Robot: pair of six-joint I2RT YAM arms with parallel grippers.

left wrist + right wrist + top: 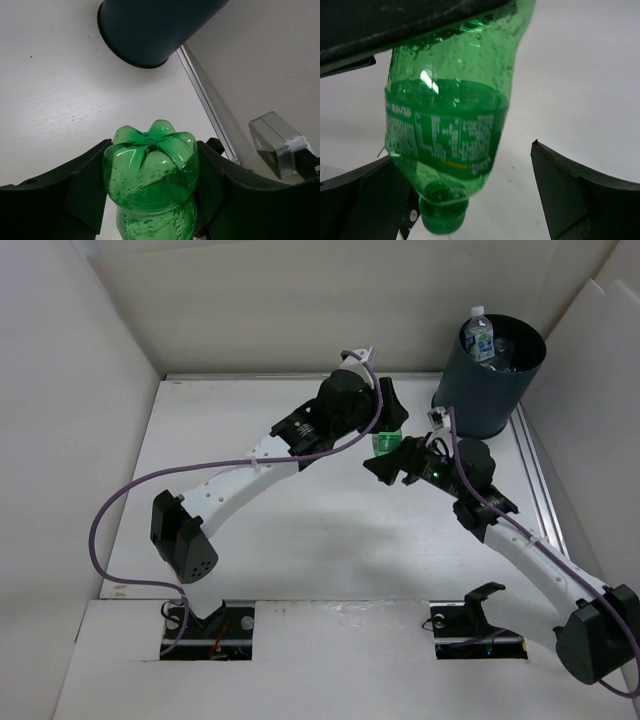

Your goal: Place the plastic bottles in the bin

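The green bottle hangs high above the table centre, held by my left gripper, which is shut on its lower body. In the left wrist view its lobed base fills the gap between the black fingers. My right gripper is open, close beside the bottle. The right wrist view shows the bottle's label and green cap near my left finger. The dark bin stands at the back right, with a clear white-capped bottle poking out of it. It also shows in the left wrist view.
White walls enclose the table on the left, back and right. A metal rail runs along the table's right side, past the bin. The silver camera on my right wrist shows in the left wrist view.
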